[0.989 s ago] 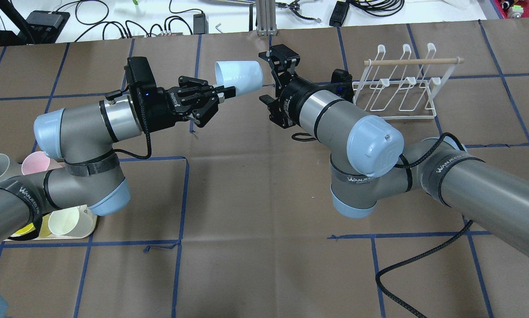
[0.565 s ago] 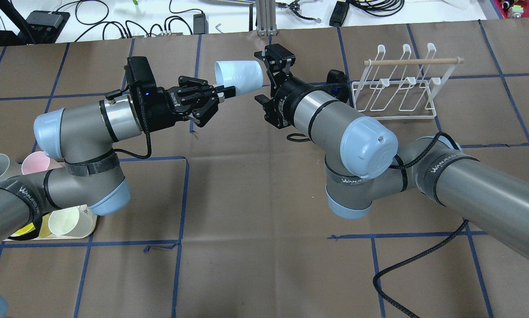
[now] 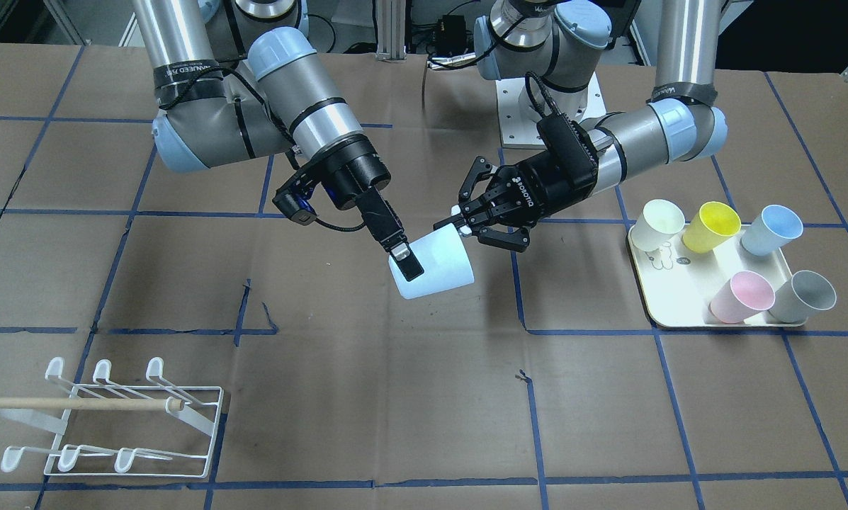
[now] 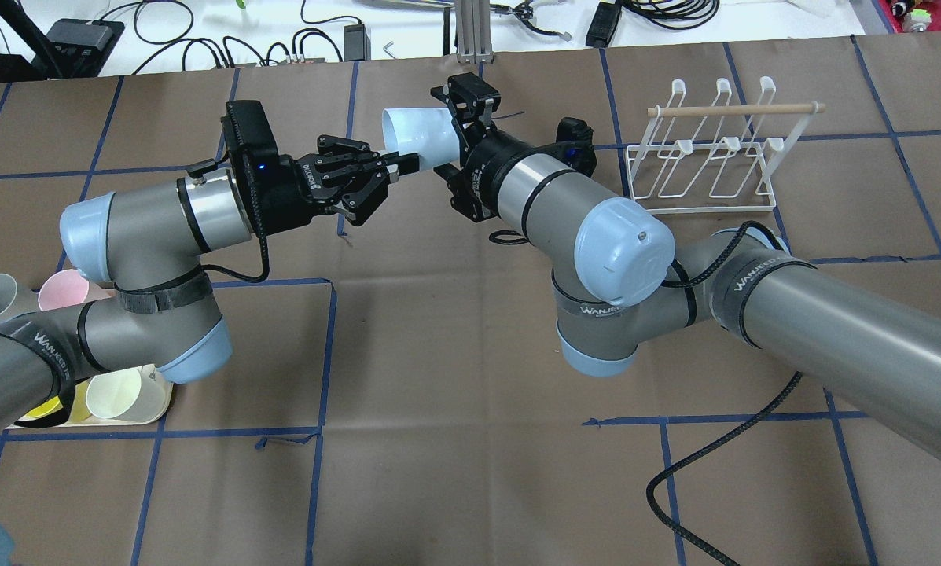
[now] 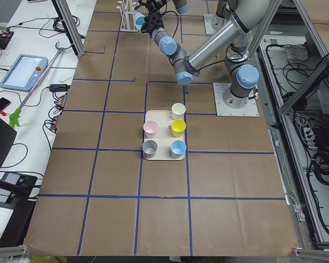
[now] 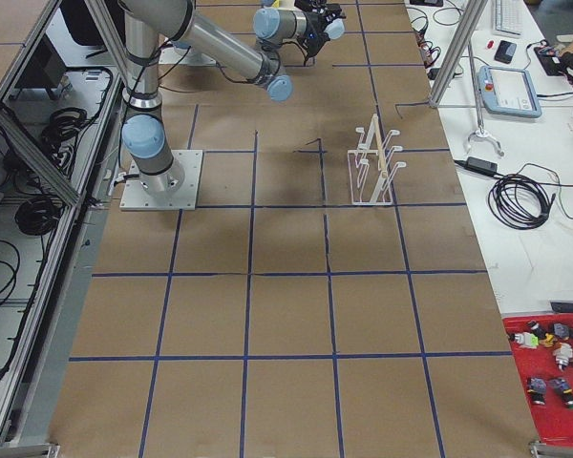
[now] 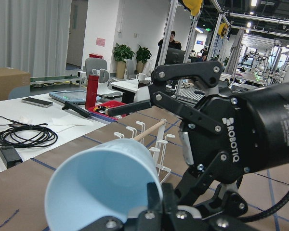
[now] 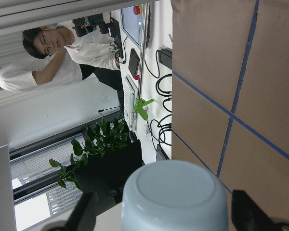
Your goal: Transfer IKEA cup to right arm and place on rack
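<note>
Sideways, pale-blue cup (image 3: 438,273) pinched @ rim by left gripper (image 3: 458,221); right gripper (image 8: 164,211) spread astride base.

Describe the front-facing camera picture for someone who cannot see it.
Above a table, the robot's left gripper holds a pale blue cup by its rim while the open right gripper straddles its base. A white wire rack sits lower left; a tray of five cups sits right.

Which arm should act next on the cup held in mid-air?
Probably the right. The right gripper is open, fingers either side of the light-blue cup, ready to close. The left gripper is shut on the rim and can only release afterwards. The rack stands on the right arm's side.
</note>
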Action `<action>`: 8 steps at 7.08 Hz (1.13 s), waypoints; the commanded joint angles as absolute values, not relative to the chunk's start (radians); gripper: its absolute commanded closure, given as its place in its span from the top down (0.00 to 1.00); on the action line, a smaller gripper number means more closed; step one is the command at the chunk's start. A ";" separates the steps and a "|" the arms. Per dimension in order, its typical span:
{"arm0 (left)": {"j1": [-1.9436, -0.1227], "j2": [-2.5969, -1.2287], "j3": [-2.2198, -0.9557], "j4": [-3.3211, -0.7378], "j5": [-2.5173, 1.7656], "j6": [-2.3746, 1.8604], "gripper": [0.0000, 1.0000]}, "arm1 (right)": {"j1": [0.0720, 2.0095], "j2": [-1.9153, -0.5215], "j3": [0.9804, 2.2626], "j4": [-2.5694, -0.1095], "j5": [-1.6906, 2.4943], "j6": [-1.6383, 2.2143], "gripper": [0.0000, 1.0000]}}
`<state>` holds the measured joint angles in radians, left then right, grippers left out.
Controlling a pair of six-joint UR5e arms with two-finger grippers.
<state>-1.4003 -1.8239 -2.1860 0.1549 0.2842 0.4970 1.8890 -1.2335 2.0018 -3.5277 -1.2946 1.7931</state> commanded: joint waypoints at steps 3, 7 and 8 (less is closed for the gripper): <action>-1.399 -1.824 -2.186 0.155 0.285 0.497 0.06 | 1.893 -1.217 1.983 -3.527 -1.299 1.796 0.99; -1.397 -1.822 -2.186 0.155 0.287 0.495 0.08 | 1.893 -1.216 1.985 -3.527 -1.282 1.784 0.69; -1.396 -1.822 -2.186 0.155 0.288 0.495 0.09 | 1.893 -1.216 1.985 -3.527 -1.281 1.783 0.63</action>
<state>-1.3969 -1.8224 -2.1859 0.1550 0.2870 0.4955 1.8928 -1.2163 1.9848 -3.5265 -1.2855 1.7853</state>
